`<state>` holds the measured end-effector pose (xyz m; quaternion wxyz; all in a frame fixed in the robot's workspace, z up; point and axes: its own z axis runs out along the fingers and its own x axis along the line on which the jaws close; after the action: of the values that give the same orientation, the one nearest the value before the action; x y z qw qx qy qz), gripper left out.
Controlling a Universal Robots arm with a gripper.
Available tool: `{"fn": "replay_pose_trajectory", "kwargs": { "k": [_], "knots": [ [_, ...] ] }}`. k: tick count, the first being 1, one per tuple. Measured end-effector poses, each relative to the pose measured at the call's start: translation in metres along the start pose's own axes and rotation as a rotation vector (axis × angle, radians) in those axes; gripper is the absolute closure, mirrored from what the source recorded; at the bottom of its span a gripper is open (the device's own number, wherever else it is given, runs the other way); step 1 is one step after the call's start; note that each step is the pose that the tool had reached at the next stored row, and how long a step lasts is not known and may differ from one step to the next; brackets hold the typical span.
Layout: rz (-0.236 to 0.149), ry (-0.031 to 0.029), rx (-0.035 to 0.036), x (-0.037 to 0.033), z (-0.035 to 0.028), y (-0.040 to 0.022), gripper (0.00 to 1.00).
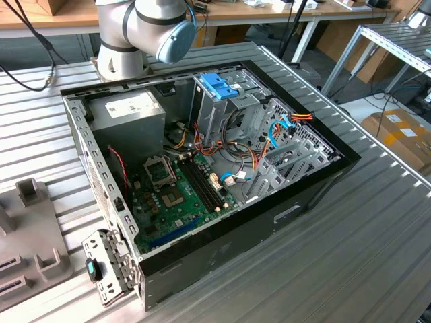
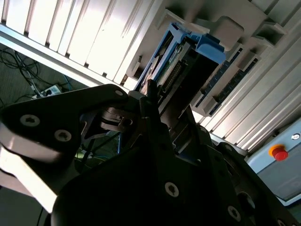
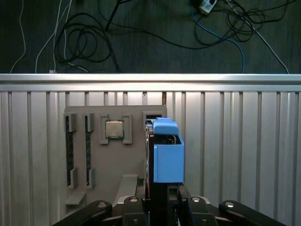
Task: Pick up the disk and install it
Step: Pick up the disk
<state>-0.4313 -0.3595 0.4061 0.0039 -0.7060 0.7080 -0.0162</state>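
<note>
**Disk Clamped at the Parts Tray**

The jaws are closed on the disk (image 3: 165, 157), one against each broad face. In both wrist views the disk stands on edge over the grey parts tray (image 3: 113, 162), blue side rail facing away from the jaws. Contact between disk and tray cannot be determined. The tray also carries a processor chip (image 3: 113, 128) and two memory modules (image 3: 69, 150), and lies on the slatted metal counter (image 3: 235, 141). In the exterior view, the open computer case (image 1: 222, 249) sits on the counter at the tray's right, its drive cage (image 1: 214, 111) topped by a blue latch (image 1: 219, 86).
</note>
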Motion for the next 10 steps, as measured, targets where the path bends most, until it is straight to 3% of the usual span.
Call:
{"fn": "replay_pose_trajectory", "kwargs": {
  "k": [3,10],
  "knots": [
    [0.000,0.0000,0.0000,0.0000,-0.0003,0.0000,0.65],
    [0.000,0.0000,0.0000,0.0001,-0.0078,-0.0002,0.65]
  ]
}}
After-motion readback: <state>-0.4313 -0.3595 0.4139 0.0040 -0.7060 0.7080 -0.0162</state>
